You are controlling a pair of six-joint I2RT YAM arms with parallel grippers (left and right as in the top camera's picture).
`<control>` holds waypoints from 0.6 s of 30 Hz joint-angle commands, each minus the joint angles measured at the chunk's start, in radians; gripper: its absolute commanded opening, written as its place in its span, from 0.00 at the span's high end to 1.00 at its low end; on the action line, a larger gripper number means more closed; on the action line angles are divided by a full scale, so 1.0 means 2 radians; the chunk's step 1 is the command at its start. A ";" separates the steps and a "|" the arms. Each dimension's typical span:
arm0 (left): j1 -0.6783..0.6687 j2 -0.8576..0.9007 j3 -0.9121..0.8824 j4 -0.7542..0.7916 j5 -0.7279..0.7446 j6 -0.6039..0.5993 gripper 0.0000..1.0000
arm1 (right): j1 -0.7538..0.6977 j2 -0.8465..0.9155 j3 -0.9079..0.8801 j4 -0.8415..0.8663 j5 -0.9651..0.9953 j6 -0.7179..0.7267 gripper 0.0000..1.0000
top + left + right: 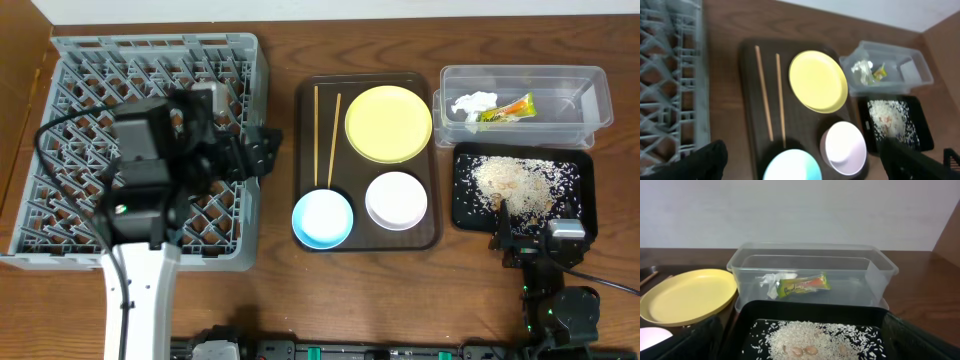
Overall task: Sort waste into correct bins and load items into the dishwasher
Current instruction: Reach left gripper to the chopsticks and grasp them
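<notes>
Whitish rice-like food scraps point(810, 337) litter the shallow black rectangular tray point(850, 314) just ahead of the spread right jaws; beyond, the clear plastic tub point(875, 280) holds crumpled white tissue point(771, 282) and green-orange snack wrapper point(802, 285): waste looks sorted. Ahead of the spread, empty left jaws, light-blue bowl point(792, 167), small white bowl point(842, 147), round yellow plate point(817, 80) and wooden chopsticks point(765, 95) await loading. Only overhead shows most of the grey plastic dish rack point(60, 90).
</notes>
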 commanded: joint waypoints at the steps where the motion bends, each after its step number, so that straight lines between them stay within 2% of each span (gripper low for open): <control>1: -0.092 0.049 0.032 0.002 -0.156 -0.038 0.02 | -0.012 -0.002 -0.001 -0.002 -0.001 0.005 0.01; 5: -0.178 0.142 0.071 -0.008 -0.304 -0.037 0.02 | -0.012 -0.002 -0.001 -0.002 -0.001 0.005 0.01; 6: -0.187 0.165 0.078 -0.007 -0.312 -0.037 0.02 | -0.012 -0.002 -0.001 -0.002 -0.001 0.005 0.01; 8: -0.196 0.206 0.088 -0.001 -0.312 -0.037 0.02 | -0.012 -0.002 -0.001 -0.002 -0.001 0.005 0.01; 9: -0.198 0.244 0.091 0.014 -0.312 -0.038 0.09 | -0.012 -0.002 -0.001 -0.002 -0.001 0.005 0.01; 11: -0.198 0.285 0.091 0.028 -0.310 -0.038 0.12 | -0.012 -0.002 -0.001 -0.002 -0.001 0.005 0.01; 18: -0.198 0.391 0.091 0.077 -0.277 -0.047 0.34 | -0.012 -0.002 -0.001 -0.002 -0.001 0.005 0.01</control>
